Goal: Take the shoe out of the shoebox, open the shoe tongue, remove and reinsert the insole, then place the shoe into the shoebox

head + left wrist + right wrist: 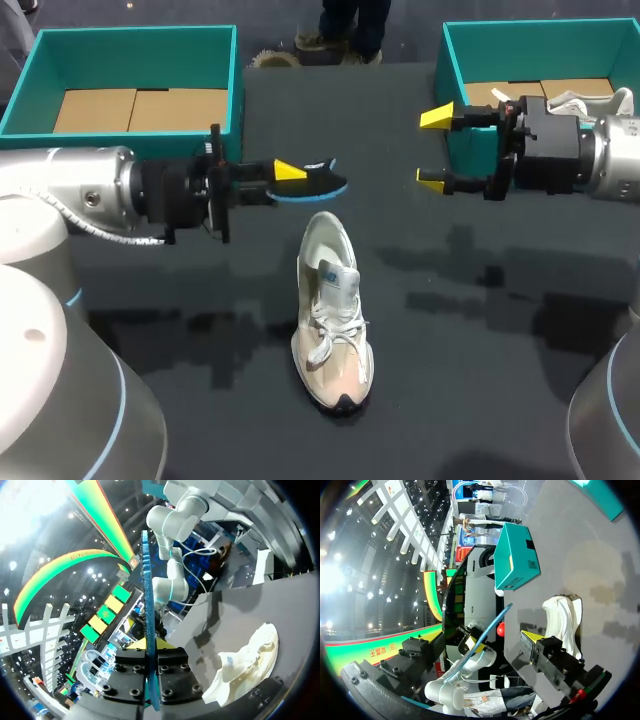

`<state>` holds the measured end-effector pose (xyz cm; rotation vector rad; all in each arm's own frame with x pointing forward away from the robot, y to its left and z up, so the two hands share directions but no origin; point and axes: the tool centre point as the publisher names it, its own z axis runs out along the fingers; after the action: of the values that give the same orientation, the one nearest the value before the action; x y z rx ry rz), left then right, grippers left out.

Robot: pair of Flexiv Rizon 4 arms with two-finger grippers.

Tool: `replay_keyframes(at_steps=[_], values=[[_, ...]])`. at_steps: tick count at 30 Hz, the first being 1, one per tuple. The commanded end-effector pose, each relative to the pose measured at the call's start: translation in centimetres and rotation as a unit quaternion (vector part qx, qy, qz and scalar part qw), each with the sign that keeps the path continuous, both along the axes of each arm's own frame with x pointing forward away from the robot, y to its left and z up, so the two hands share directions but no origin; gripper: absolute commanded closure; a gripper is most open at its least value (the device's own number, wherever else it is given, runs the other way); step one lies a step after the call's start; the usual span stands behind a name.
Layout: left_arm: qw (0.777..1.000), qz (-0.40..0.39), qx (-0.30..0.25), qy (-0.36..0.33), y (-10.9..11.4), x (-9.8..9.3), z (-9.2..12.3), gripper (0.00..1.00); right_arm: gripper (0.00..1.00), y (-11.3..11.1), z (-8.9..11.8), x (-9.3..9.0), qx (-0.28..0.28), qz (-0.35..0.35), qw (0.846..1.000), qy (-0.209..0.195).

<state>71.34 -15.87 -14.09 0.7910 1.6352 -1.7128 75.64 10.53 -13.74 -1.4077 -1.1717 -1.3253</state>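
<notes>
A white and beige shoe (332, 310) lies on the black table, toe toward the front edge, heel toward the back. Just behind its heel, my left gripper (292, 172) is shut on a blue and black insole (318, 183) held above the table. In the left wrist view the insole (148, 600) stands edge-on between the fingers of the left gripper (151, 644), with the shoe (245, 662) off to one side. My right gripper (434, 150) hangs open and empty in front of the right shoebox (455, 60). The right wrist view shows the right gripper (482, 642), the insole (492, 630) and the shoe (563, 614) ahead.
A teal shoebox (130, 45) with a cardboard floor stands at the back left. The right shoebox holds white material (590, 100) behind my right gripper. The left box (512, 562) also shows in the right wrist view.
</notes>
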Motion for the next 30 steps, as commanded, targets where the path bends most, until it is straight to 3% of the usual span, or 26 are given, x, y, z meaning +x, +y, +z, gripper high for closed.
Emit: replay_keyframes(at_steps=[1,8,10,11,21,30], values=[[0.980,-0.002,-0.009,0.198,-0.8,0.6,0.2,1.00,0.00,0.1,0.0,-0.1,-0.002,0.000,1.000,0.001],[0.937,0.032,-0.014,0.347,-0.7,1.2,0.4,1.00,0.00,0.1,0.0,-0.1,-0.002,0.000,1.000,0.001],[0.948,0.059,-0.010,0.314,-0.5,1.5,0.4,1.00,0.00,0.1,0.0,-0.1,-0.002,0.000,1.000,0.001],[0.968,0.074,0.002,0.240,-0.3,1.5,0.3,1.00,0.00,0.1,0.0,-0.1,-0.002,0.000,1.000,0.001],[0.968,0.074,0.002,0.240,-0.3,1.5,0.3,1.00,0.00,0.1,0.0,-0.1,-0.002,0.000,1.000,0.001],[0.881,0.012,-0.041,0.471,0.6,1.4,1.3,1.00,0.00,0.1,0.0,-0.1,-0.002,0.000,1.000,0.001]])
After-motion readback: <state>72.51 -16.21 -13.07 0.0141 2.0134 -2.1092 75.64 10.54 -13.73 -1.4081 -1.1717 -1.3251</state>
